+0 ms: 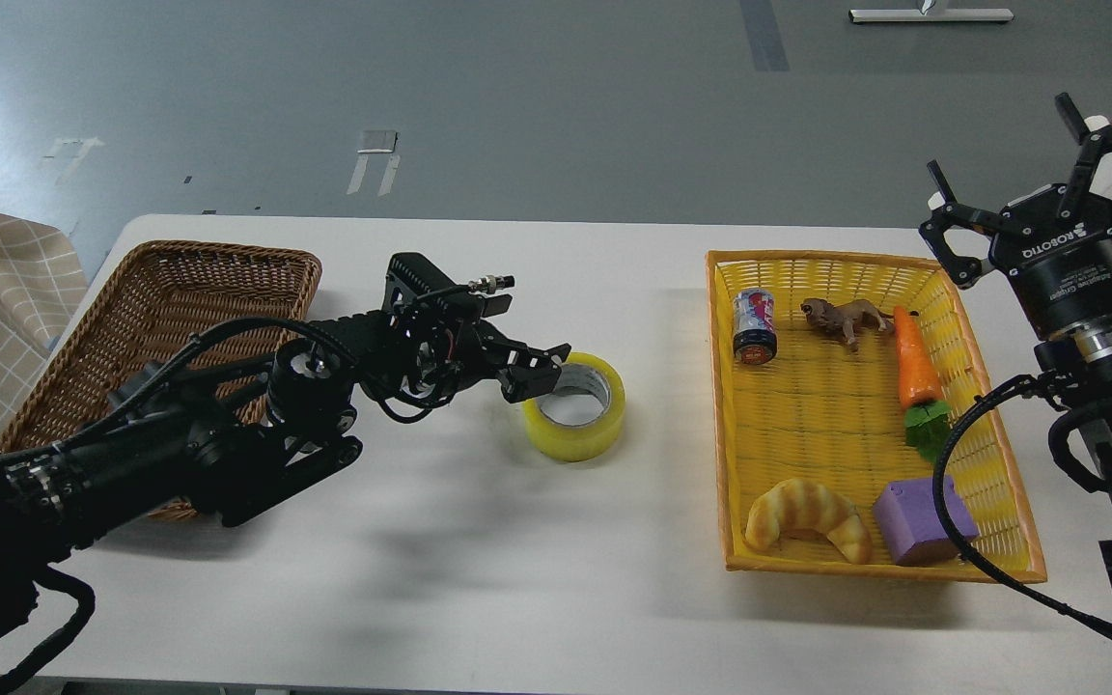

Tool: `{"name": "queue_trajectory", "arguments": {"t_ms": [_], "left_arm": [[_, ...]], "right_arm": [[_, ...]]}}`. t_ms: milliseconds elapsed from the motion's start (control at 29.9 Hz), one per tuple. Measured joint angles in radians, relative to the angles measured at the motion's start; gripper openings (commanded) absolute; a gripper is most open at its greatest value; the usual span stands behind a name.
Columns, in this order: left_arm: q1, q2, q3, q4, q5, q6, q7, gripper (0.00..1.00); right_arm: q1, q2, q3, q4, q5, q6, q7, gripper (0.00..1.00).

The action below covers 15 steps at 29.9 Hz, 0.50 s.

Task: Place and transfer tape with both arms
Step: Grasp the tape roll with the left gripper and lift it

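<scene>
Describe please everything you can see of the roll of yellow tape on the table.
The tape is a wide roll of translucent yellow plastic film wound on a grey-white core. It lies flat on the white table, its hole facing up, between the brown wicker basket and the yellow basket. The left gripper is at its far-left rim, one finger seemingly over the hole.

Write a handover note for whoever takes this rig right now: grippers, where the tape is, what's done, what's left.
Left gripper: at the tape, fingers at the roll's far-left rim; whether it grips is unclear.
Right gripper: open, empty, raised beside the yellow basket.
Tape: flat on the white table, between the brown basket and the yellow one.
Done: tape is out on the table, in neither basket.
Left: likely grip it with the left and place it in the brown basket.
</scene>
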Motion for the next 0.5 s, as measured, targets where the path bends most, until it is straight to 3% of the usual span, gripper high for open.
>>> {"name": "queue_trajectory", "arguments": {"t_ms": [67,501], "left_arm": [[-0.001,-0.012,0.000,-0.002,-0.001,-0.012,-0.001,0.91],[0.010,-0.047,0.049,0.027,-0.025,-0.044,-0.002,0.90]], "right_arm": [[-0.002,-0.001,0.000,0.000,0.000,0.000,0.000,1.00],[-0.011,-0.001,0.001,0.002,0.000,0.000,0.000,1.00]]}}
